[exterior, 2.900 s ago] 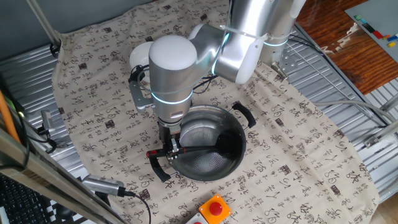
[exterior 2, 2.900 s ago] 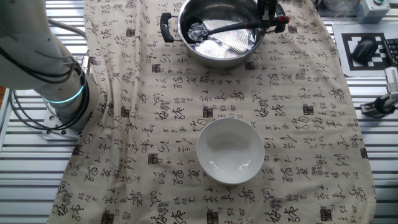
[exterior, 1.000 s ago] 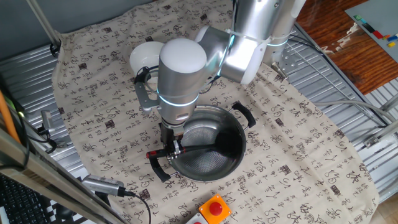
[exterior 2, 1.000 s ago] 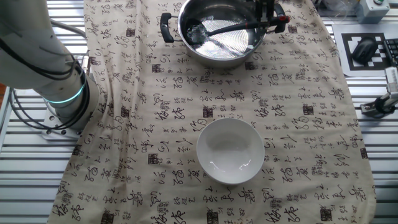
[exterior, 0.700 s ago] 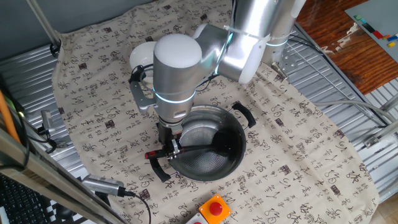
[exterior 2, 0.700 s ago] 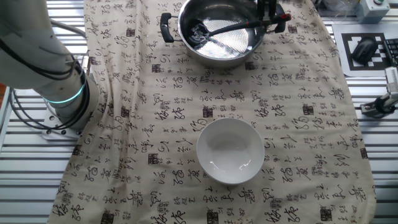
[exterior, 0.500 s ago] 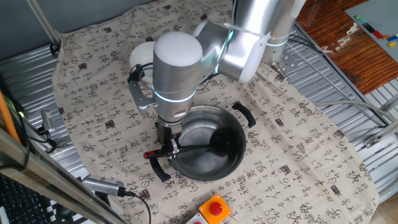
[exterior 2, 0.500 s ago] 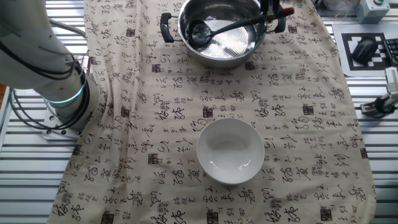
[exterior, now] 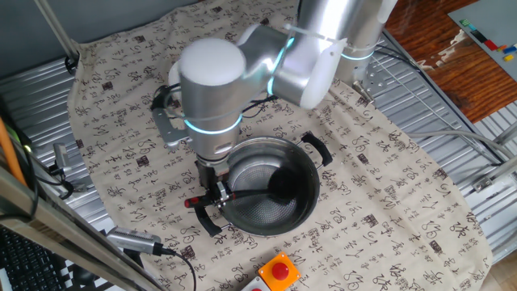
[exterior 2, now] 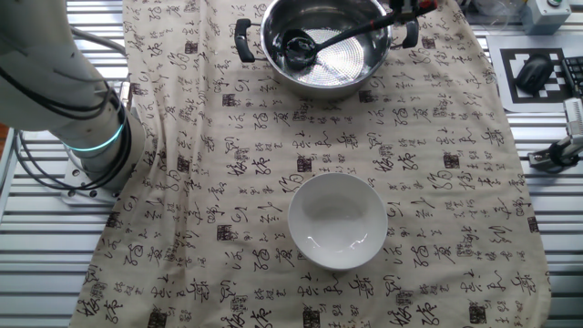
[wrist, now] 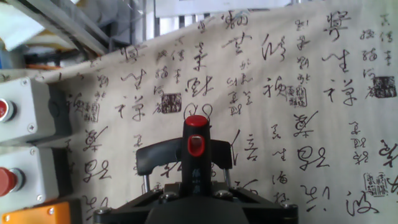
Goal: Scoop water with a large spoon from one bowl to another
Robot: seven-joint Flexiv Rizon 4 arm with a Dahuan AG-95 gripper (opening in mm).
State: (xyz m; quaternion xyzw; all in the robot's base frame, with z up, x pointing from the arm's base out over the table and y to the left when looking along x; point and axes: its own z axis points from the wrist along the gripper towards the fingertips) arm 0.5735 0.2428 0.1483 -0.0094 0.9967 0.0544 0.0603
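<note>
1. Fingers (exterior: 212,196) shut tight on the red-tipped end of the long black ladle (exterior 2: 351,30).
2. Round black scoop down inside the big shiny steel pot (exterior 2: 321,64).
3. Small white bowl (exterior 2: 338,221) well apart, on the printed cloth (exterior 2: 209,164).

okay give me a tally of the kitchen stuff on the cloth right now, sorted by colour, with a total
Steel: 1, the pot with black loop handles
White: 1, the small bowl
Black: 1, the ladle, red at the handle tip, its scoop down in the pot
Total: 3
</note>
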